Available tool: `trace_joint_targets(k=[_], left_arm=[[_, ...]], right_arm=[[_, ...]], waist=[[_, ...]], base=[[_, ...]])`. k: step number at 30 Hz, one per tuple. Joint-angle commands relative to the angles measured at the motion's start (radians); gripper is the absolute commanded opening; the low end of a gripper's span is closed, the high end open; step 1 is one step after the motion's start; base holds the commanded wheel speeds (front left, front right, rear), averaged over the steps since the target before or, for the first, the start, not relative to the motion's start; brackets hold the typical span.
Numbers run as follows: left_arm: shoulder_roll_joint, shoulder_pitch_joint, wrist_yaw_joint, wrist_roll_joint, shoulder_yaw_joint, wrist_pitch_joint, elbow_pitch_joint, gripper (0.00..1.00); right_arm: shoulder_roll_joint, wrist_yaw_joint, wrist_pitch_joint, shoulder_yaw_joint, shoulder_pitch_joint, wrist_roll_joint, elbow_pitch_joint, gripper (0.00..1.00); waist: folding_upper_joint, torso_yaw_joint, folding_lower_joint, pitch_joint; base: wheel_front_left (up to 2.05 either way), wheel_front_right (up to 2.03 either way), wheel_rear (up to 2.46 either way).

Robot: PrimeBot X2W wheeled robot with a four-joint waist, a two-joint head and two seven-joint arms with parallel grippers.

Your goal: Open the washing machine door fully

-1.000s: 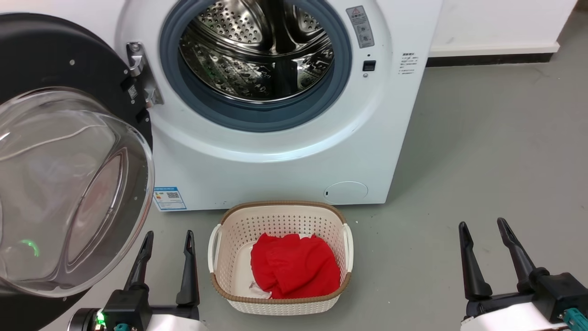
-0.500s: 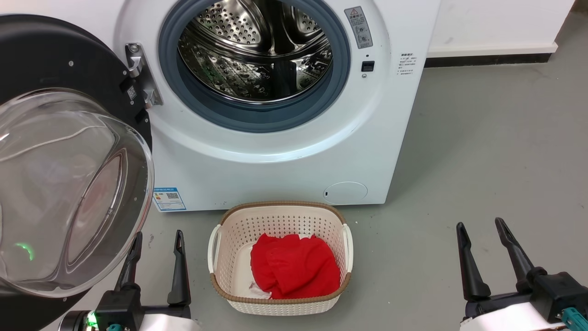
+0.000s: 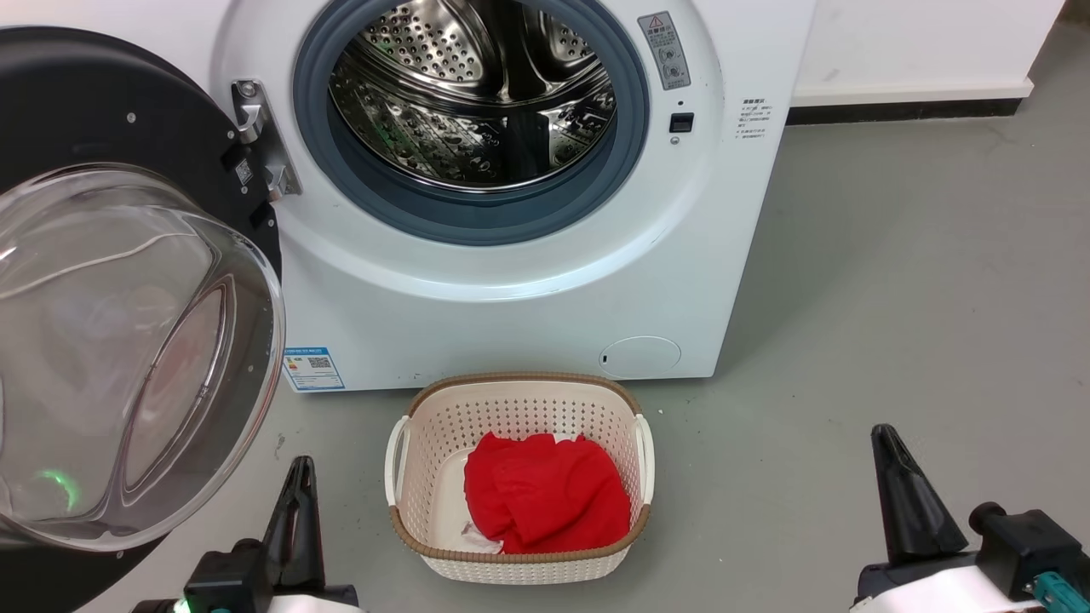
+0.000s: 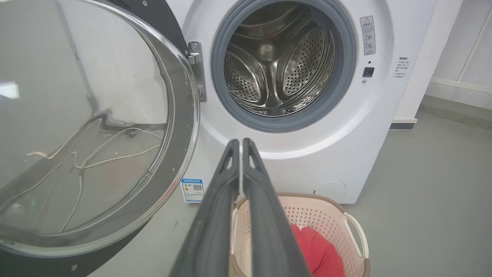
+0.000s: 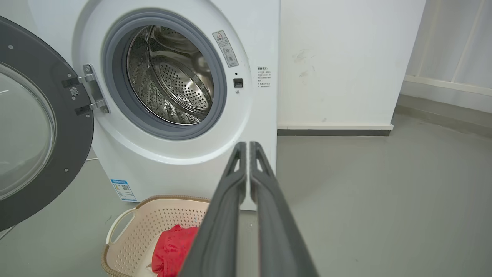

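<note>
Showing washing machine door [image 3: 94, 102] standing wide open on hinge [image 3: 255, 136], glass bowl [image 3: 128, 358] just left of left tool [image 3: 298, 477], not touching. Left tool: fingers pressed together, holding nothing. Right tool [image 3: 886, 443]: fingers likewise pressed together, empty; washing machine [image 3: 528, 289] ahead and left of it, steel drum [image 3: 477, 94] exposed. Cream basket [image 3: 519, 385] with red cloth [image 3: 545, 498] between tools, on floor [image 3: 894, 298].

My left gripper [image 3: 300, 468] now has its fingers pressed together. My right gripper [image 3: 883, 436] does too. Both sit lower.
</note>
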Motion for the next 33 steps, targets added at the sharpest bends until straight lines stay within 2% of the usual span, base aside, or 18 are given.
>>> trace_joint_targets(k=[1, 15, 33], left_arm=[[0.001, -0.016, -0.004, -0.050, 0.006, 0.011, 0.000, 0.00], [0.001, -0.057, -0.030, -0.333, 0.024, 0.079, 0.039, 0.00], [0.001, -0.102, -0.058, -0.633, 0.045, 0.151, 0.083, 0.00]], right_arm=[[-0.001, 0.000, 0.002, 0.003, -0.001, 0.050, -0.008, 0.00], [-0.020, 0.000, 0.044, 0.003, -0.048, 0.351, 0.046, 0.00], [-0.032, 0.000, 0.093, -0.003, -0.091, 0.660, 0.098, 0.00]], waist=[[-0.0001, 0.001, 0.0001, 0.000], [-0.0001, 0.004, 0.0001, 0.001], [-0.0001, 0.009, 0.0001, 0.002]], base=[[0.00, 0.00, 0.00], [0.00, 0.00, 0.00], [0.00, 0.00, 0.00]])
